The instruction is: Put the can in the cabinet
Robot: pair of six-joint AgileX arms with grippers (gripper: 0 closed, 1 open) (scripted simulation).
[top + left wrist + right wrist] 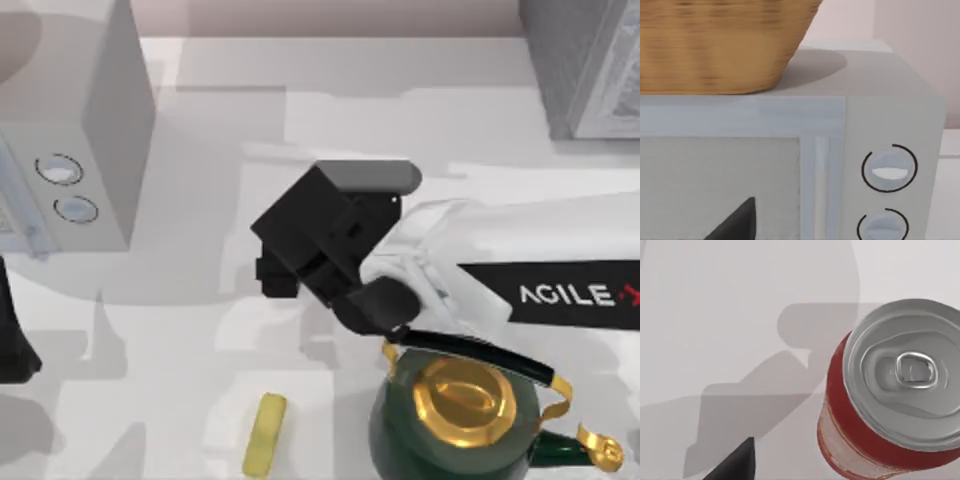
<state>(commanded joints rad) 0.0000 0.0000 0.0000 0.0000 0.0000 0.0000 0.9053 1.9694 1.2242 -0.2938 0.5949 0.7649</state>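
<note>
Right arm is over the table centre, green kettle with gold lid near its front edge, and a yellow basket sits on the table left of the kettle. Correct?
Not a basket: left of the green kettle lies a yellow oblong block, per the top view. The wicker basket sits on the microwave, per the left wrist view. Rest holds.

Kitchen: microwave [70, 150], kettle [455, 425], wicker basket [720, 45].

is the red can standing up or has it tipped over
Standing upright. The right wrist view looks down on the can: its silver top faces the camera and its red side drops to the white table below.
</note>
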